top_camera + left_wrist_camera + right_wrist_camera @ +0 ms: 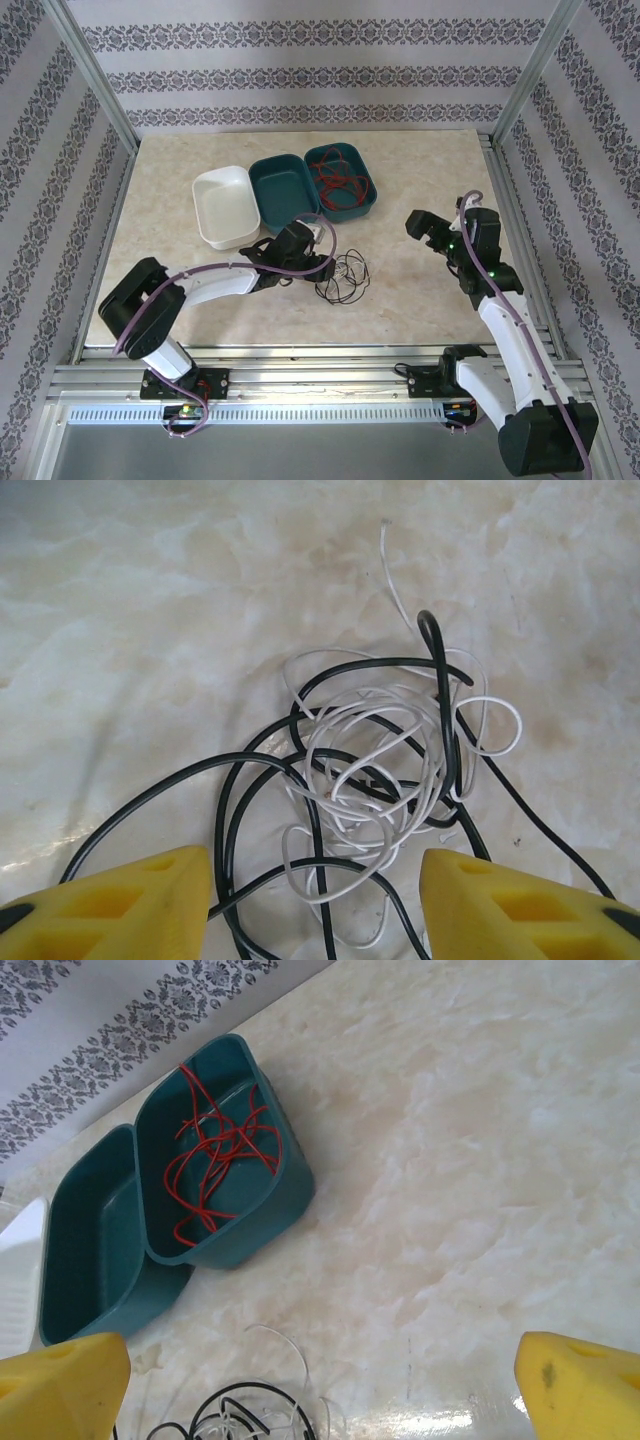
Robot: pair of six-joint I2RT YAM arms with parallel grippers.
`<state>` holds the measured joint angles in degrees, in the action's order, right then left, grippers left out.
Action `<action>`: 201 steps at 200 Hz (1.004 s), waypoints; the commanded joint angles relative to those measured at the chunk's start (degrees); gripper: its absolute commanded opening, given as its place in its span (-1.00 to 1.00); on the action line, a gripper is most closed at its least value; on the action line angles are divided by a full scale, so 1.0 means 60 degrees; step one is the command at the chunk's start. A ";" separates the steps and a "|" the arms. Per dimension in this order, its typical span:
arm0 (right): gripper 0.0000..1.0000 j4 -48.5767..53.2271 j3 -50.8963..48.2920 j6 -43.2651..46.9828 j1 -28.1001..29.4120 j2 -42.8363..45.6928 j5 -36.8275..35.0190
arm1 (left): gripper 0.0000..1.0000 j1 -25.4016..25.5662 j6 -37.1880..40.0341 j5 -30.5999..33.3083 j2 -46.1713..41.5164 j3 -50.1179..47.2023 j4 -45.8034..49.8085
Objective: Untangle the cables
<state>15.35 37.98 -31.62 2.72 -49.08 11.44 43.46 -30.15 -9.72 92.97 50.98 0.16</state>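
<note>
Here the red cables [215, 1165] lie looped inside a teal tub [290, 1175], which stands toward the back of the marble surface [420, 160]. None of them spill over its rim. A second teal tub [90, 1230], with nothing in it, sits touching the first one's left side. A white tray [222, 205] stands just past that, further from the first tub.

The remaining cables form a black and white tangle [380, 770]. It rests on the surface near the teal tub, on the side toward the arm bases, and is apart from the tub's wall. In it, thin white loops are wound through wider black loops, and one white end pokes out free.

The left claw [315, 865] sits at the tangle, on the same near side of the teal tub. Its yellow fingers [120, 900] stand apart, with black and white strands running through the gap between them. Neither finger presses on a strand.

The right claw [320, 1350] is off to the teal tub's right, looking back toward it. Its fingers are spread wide and grip nothing.
</note>
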 commanded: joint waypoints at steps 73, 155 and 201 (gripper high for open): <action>0.96 0.0367 -0.0056 -0.0231 -0.0018 -0.0723 -0.0251 | -0.31 0.0197 0.0136 -0.0285 0.0908 0.0487 0.0064; 0.96 0.1110 -0.0147 0.0052 0.2541 -0.0950 -0.1321 | -1.00 0.0242 0.0107 -0.0114 -0.0045 0.0746 0.0463; 0.96 0.0908 -0.0194 -0.0137 0.4164 -0.1476 -0.2261 | -1.00 0.0241 -0.0021 -0.0325 -0.0454 0.0991 0.0473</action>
<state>20.95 37.30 -31.66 24.34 -55.92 2.59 44.29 -30.00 -11.40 92.07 55.00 1.78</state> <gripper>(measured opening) 0.982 0.044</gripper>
